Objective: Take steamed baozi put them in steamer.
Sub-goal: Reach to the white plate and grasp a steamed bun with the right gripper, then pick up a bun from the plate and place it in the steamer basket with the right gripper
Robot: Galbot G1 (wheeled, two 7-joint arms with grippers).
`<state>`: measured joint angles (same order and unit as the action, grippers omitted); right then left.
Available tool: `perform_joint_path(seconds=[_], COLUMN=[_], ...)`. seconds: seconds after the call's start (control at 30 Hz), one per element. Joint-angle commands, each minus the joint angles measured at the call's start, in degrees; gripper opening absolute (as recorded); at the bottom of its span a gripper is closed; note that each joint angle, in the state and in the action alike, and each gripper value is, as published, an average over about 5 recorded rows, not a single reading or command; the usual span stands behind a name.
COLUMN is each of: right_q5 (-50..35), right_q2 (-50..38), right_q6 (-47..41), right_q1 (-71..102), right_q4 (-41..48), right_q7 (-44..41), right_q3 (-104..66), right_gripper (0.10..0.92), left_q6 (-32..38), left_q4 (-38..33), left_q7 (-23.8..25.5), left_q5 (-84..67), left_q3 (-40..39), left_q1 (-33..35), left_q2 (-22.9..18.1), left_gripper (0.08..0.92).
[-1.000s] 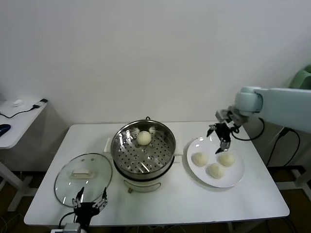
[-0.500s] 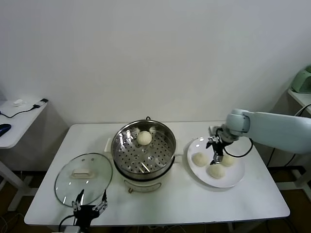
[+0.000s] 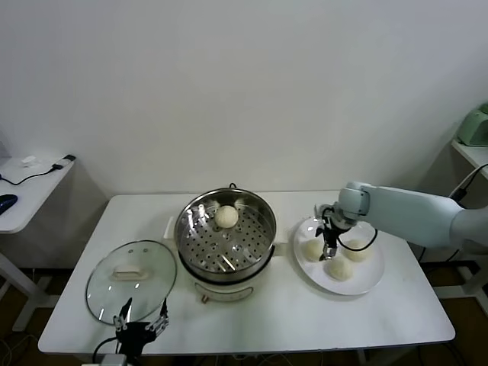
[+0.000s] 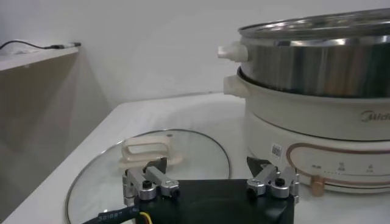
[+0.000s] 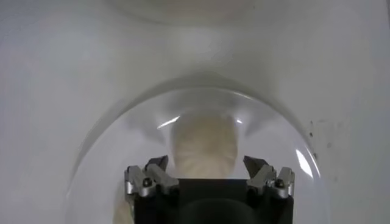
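- Baozi: small, round, smooth, cream-white; one [image 3: 226, 216] on the perforated tray at the back of the steamer [image 3: 225, 238], three on the plate [image 3: 364, 277] to the right.
- Left gripper [image 3: 140, 326] low at the table's [image 3: 259, 313] front edge, just beside the glass lid [image 3: 130, 271]; fingers spread wide, holding nothing.
- Steamer between lid and plate: shiny steel pot on a white base, a small printed sticker and tiny unreadable lettering on the base, a faint logo at the far side cut off.
- Plate baozi: left [image 3: 312, 248], front [image 3: 340, 268], right [image 3: 356, 250].
- Right gripper [image 3: 328, 242] down over the plate, at the left bun; in the right wrist view fingers wide apart either side of that bun [image 5: 203, 146], not closed on it.
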<state>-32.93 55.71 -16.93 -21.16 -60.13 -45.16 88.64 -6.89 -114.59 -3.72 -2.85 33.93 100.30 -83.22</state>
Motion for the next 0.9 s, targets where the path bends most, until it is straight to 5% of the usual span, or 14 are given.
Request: perform_joint_path(seconds=[0.03, 0.53, 0.9], right_q5=[0.3, -2.8, -23.8], right_q2=[2.0, -0.5, 4.7], right_q6=[0.0, 2.3, 0.9], right_q1=[2.3, -12.5, -46.2], right_q4=[3.3, -3.0, -17.7], right_q7=[-0.9, -7.0, -9.2], right_q3=[-1.8, 6.2, 19.3], right_gripper=[0.784, 0.634, 0.628], left_q6=[0.0, -0.6, -1.2], left_q4=[0.2, -0.4, -2.1], left_q7=[0.0, 0.0, 0.2], left_q5=[-0.1, -0.1, -0.3], left_q3=[0.1, -0.1, -0.8], left_q1=[-0.1, -0.2, -0.4], left_q2=[0.1, 0.1, 0.5], left_gripper=[0.823, 0.823, 0.823])
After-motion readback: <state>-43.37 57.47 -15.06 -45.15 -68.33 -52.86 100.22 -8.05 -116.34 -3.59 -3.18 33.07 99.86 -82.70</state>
